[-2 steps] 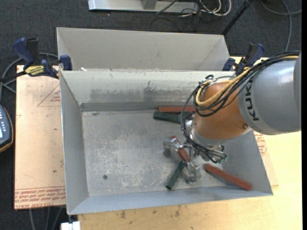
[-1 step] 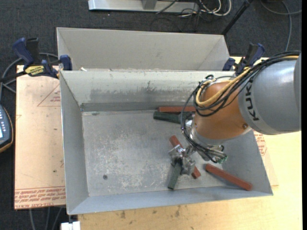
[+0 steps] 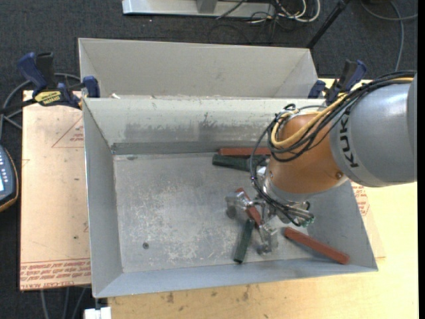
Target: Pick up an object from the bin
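My gripper (image 3: 255, 221) is low in the bin's front right part, under the arm's orange cover. It sits right over separate red and dark green bars. A dark green bar (image 3: 242, 243) points toward the front wall, and a red bar lies toward the right front corner. Another red bar shows within the grey metal parts of the gripper.
A red and a dark bar lie against the back wall, their right ends hidden under the arm. The arm and its cables cover the bin's right side. Bare bin floor stretches to the left and front left.
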Robot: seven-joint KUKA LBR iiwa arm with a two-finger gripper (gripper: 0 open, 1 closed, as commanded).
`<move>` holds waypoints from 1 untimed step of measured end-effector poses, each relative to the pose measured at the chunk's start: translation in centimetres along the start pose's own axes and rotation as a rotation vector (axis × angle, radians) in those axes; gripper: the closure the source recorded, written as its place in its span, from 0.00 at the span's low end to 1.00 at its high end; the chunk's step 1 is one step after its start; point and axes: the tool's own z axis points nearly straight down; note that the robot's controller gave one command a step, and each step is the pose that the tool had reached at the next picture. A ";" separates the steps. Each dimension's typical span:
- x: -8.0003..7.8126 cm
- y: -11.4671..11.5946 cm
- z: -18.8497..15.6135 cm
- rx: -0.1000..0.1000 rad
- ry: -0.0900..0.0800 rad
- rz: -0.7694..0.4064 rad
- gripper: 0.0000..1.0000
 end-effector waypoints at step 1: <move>2.3 2.4 -0.3 0.009 -0.016 -0.028 0.00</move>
